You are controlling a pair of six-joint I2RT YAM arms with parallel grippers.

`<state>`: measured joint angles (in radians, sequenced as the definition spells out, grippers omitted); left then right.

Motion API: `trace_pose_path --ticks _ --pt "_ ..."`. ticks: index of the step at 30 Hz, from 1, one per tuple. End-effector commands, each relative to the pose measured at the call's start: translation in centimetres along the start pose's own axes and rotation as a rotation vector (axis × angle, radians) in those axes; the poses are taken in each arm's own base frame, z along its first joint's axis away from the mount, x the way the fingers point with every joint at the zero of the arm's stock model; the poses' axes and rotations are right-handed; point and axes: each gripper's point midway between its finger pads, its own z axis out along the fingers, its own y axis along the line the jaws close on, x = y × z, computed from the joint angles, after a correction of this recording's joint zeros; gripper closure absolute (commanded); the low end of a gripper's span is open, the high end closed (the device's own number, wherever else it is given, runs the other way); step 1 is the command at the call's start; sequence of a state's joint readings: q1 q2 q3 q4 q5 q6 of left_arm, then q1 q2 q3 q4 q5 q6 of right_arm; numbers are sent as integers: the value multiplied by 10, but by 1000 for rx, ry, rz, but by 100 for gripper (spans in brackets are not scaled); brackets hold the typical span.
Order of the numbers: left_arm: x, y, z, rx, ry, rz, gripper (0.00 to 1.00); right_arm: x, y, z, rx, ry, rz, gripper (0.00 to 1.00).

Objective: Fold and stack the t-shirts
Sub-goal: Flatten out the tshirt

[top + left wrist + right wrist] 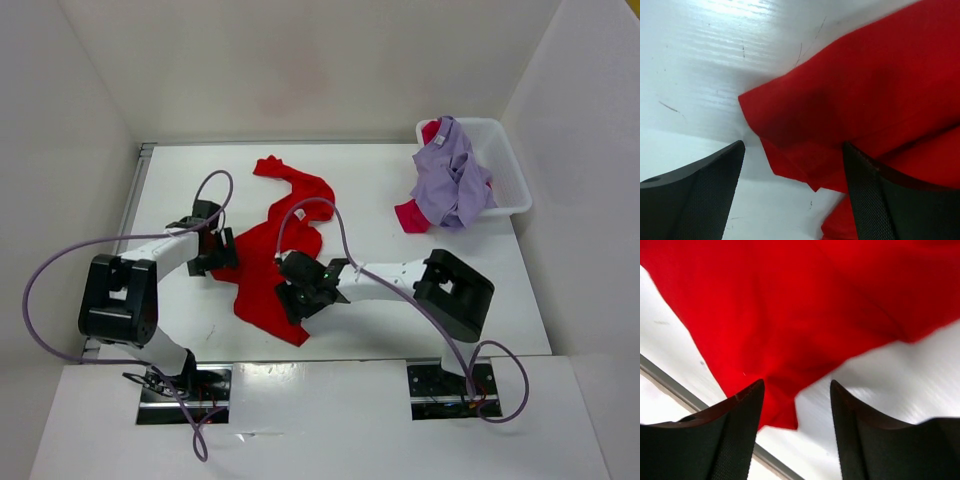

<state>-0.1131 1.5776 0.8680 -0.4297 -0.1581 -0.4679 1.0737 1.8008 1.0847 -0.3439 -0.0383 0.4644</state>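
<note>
The bright red t-shirt lies crumpled in a long diagonal strip on the white table. My left gripper is open at its left edge, with a folded corner of the shirt between the jaws. My right gripper is open over the shirt's near lower corner, which lies between the jaws. The pale lavender t-shirt drapes over the edge of the white bin. The pinkish crimson t-shirt pokes out beneath it.
White walls enclose the table on three sides. A metal strip marks the table's near edge close to my right gripper. Purple cables loop from both arms.
</note>
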Motion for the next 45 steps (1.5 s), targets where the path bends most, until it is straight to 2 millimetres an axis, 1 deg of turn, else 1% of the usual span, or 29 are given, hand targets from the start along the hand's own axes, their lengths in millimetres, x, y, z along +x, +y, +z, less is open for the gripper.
trace_pose_path --ticks 1,2,4,5,6,7,9,10,11,12,13,14,16,17,19,21,23,26,27,32,35,37,38,40,41,42,43,44,45 --pt "-4 -8 5 46 -6 33 14 -4 8 10 -22 -5 -21 41" --pt "-4 -14 5 67 -8 41 16 -4 8 10 -22 -5 -21 47" --pt "0 -15 8 76 5 51 29 -8 6 14 -24 -18 -13 61" --pt "5 -14 14 67 27 54 38 -7 8 13 -37 -11 -13 78" --pt "8 -15 16 73 41 64 54 -11 9 13 -57 -15 -4 88" --pt "4 -16 17 75 37 63 63 -9 3 14 -57 -6 10 97" --pt "0 -18 17 77 32 77 84 -21 -6 10 -80 -29 48 100" --pt "-11 -18 11 86 -3 65 100 -30 -13 5 -77 -50 68 100" --pt "-19 -17 4 78 -29 73 100 -41 -17 -8 -88 -81 85 100" --pt "-33 -11 -3 68 -70 71 100 -62 -38 -20 -60 -131 120 100" --pt "-50 -4 -21 47 -137 64 100 -75 -49 -32 -43 -166 126 100" --pt "-60 3 -33 32 -169 60 100 -87 -59 -56 -29 -212 138 100" --pt "-104 20 -76 17 -329 27 100 -112 -94 -88 35 -300 179 100" --pt "-116 28 -91 4 -375 11 100 -116 -101 -108 42 -334 187 100" --pt "-145 41 -132 -6 -489 -18 100 -118 -122 -126 82 -360 210 100" --pt "-157 43 -154 -9 -544 -18 100 -106 -130 -136 122 -343 213 100" --pt "-171 43 -177 -11 -594 -19 100 -100 -127 -142 114 -328 213 100" --pt "-184 45 -204 -2 -660 -36 100 -97 -120 -167 105 -355 219 100" --pt "-194 45 -225 7 -713 -35 100 -104 -114 -188 93 -403 211 100" --pt "-213 33 -270 77 -803 -8 100 -119 -92 -243 45 -510 167 100" --pt "-225 26 -265 95 -816 31 100 -120 -88 -247 27 -519 161 100" --pt "-236 23 -241 83 -785 49 100 -130 -86 -241 7 -543 152 100" --pt "-243 20 -218 73 -745 62 98 -132 -91 -234 27 -538 139 100" --pt "-258 18 -196 50 -732 56 94 -147 -107 -225 88 -553 114 100" --pt "-264 16 -182 46 -711 58 89 -163 -117 -210 106 -543 119 100" --pt "-267 13 -143 33 -637 67 74 -172 -137 -206 136 -546 155 100" --pt "-281 19 -140 20 -634 54 60 -178 -149 -197 153 -529 176 100" --pt "-281 16 -104 33 -554 51 43 -193 -164 -179 169 -509 211 100" --pt "-279 17 -95 86 -505 3 23 -208 -177 -182 146 -525 256 74"
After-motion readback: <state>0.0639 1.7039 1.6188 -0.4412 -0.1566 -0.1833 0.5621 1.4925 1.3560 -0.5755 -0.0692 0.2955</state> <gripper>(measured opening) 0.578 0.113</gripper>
